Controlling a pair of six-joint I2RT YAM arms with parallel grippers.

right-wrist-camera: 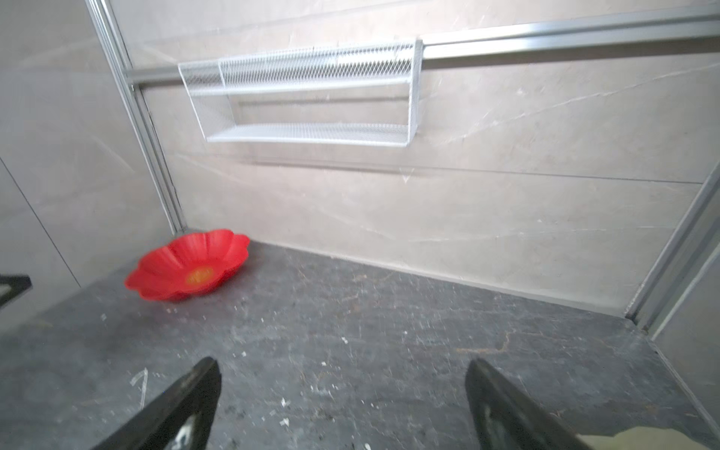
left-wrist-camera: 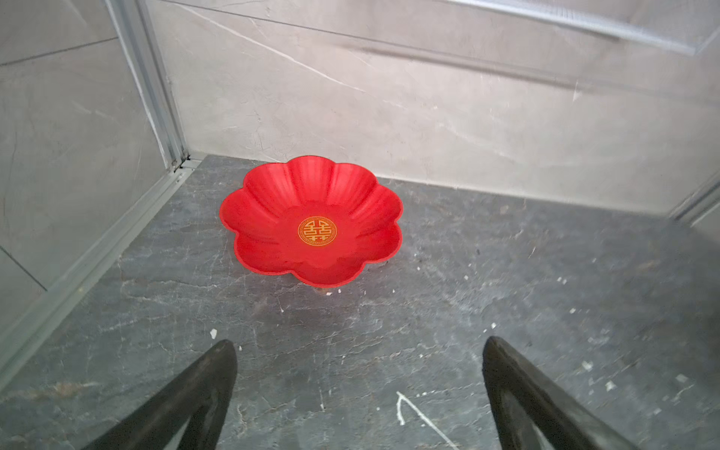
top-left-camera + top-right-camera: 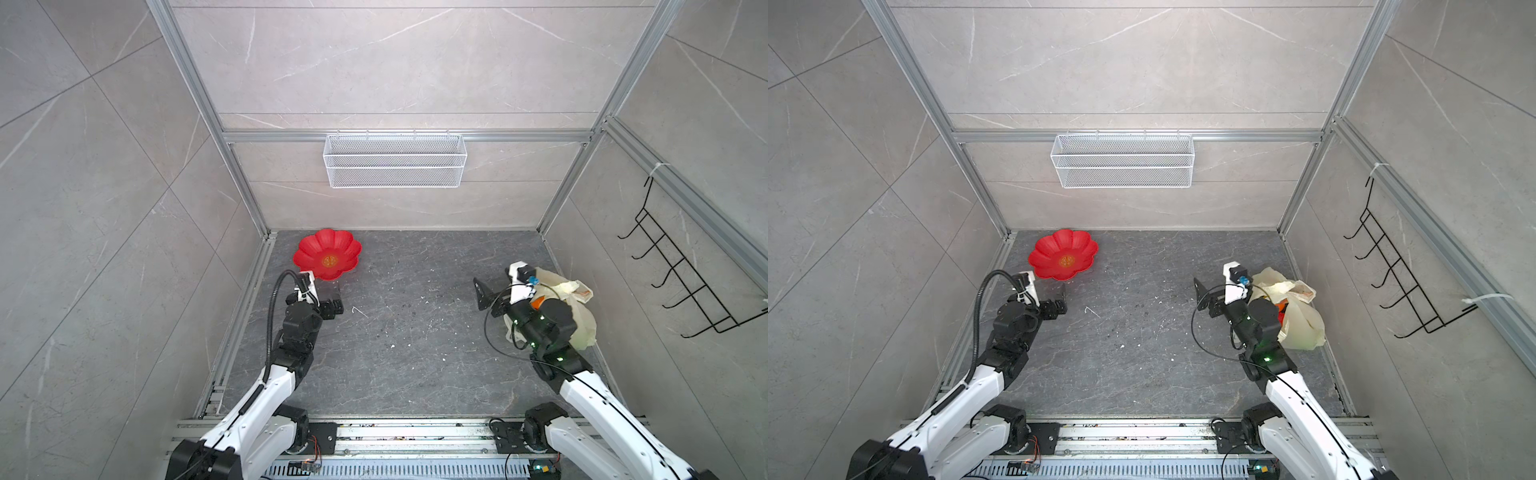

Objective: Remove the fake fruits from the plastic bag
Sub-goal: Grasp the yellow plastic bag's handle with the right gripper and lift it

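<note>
The plastic bag (image 3: pixel 579 309) (image 3: pixel 1302 324) lies crumpled, cream-yellow, at the right side of the dark floor by the right wall. My right arm covers part of it. A bit of orange fake fruit (image 3: pixel 537 302) (image 3: pixel 1282 306) shows through its opening; the other fake fruits are hidden. A pale corner of the bag (image 1: pixel 639 438) shows beside my right gripper (image 1: pixel 342 362) (image 3: pixel 500 286), which hangs open over bare floor, just left of the bag. My left gripper (image 2: pixel 360 343) (image 3: pixel 322 293) is open too, empty, over bare floor just in front of the red plate.
A red flower-shaped plate (image 3: pixel 307 245) (image 2: pixel 272 187) (image 1: pixel 163 265) sits empty at the back left corner. A white mesh basket (image 3: pixel 395 160) hangs on the back wall, and a black hook rack (image 3: pixel 681 274) on the right wall. Aluminium rails edge the floor.
</note>
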